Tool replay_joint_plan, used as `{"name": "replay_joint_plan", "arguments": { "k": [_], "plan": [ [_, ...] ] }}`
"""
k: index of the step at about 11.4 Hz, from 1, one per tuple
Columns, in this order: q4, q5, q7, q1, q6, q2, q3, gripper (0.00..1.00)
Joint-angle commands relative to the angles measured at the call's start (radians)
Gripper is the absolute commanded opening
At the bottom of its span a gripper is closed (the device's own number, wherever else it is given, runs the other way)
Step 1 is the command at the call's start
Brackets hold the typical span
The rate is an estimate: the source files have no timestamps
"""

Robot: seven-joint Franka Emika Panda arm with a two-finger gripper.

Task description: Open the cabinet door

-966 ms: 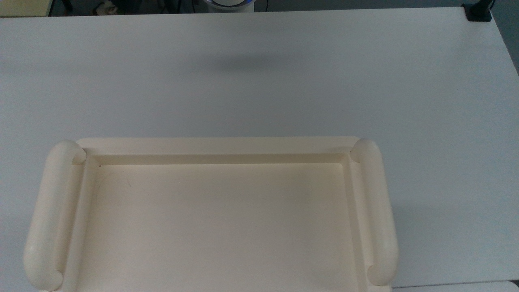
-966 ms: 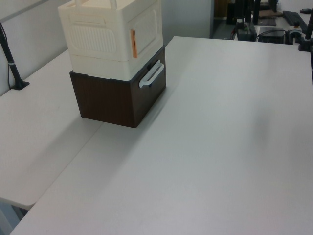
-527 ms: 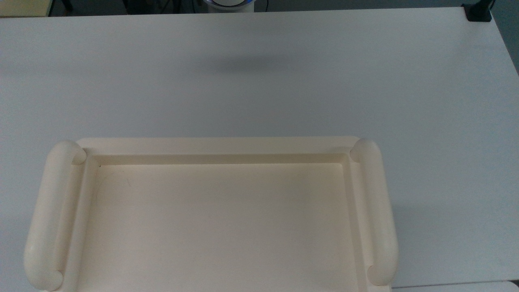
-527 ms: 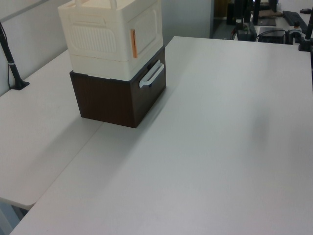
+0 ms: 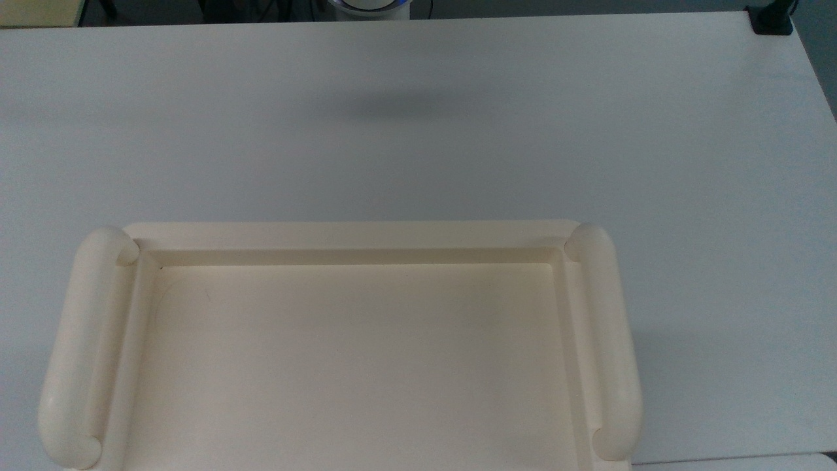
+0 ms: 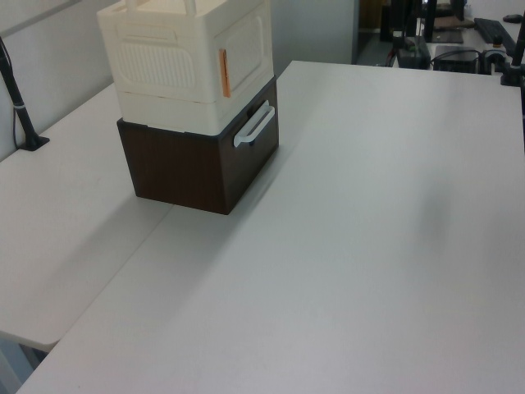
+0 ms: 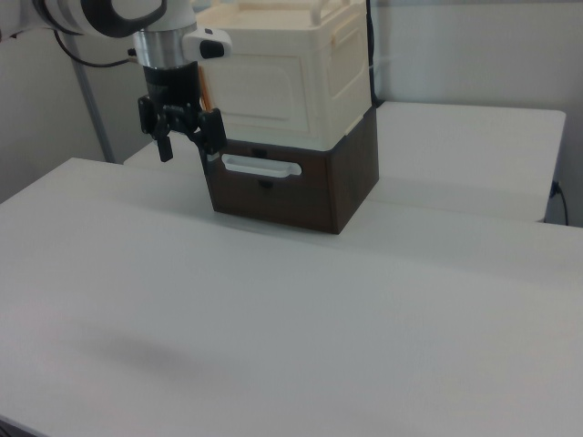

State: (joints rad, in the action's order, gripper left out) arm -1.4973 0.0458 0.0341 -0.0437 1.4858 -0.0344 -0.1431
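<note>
The cream cabinet (image 7: 339, 77) stands on a dark brown drawer unit (image 7: 351, 177). From above, the cabinet's recessed top and rim (image 5: 353, 234) lie between two rounded bars. The cabinet door (image 7: 264, 91) is the panelled front face and lies flush and shut. In the left view the cabinet door (image 6: 246, 39) has an orange strip (image 6: 223, 72) on its edge. My gripper (image 7: 190, 146) hangs open and empty in the air at the right view's left, in front of the door's edge and apart from it.
The brown drawer unit (image 6: 184, 168) carries a white bar handle (image 6: 253, 125). A wide white table (image 5: 418, 131) stretches from the cabinet to the robot's base (image 5: 369, 6). A black clamp post (image 6: 25, 123) stands at the left view's left edge.
The faint shadow on the table in the top view has slid slightly toward the cabinet. The cabinet and its door have not moved.
</note>
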Motion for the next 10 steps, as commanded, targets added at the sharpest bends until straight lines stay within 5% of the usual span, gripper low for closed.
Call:
{"name": "replay_joint_plan", "arguments": {
  "k": [1,4,10],
  "plan": [
    [-0.001,0.044,-0.016,-0.022,0.114,-0.03,0.0,1.0],
    [0.006,0.066,-0.006,-0.062,0.233,-0.087,0.002,1.0],
    [0.078,0.054,-0.078,-0.203,0.785,-0.243,0.016,1.0]
  ]
}}
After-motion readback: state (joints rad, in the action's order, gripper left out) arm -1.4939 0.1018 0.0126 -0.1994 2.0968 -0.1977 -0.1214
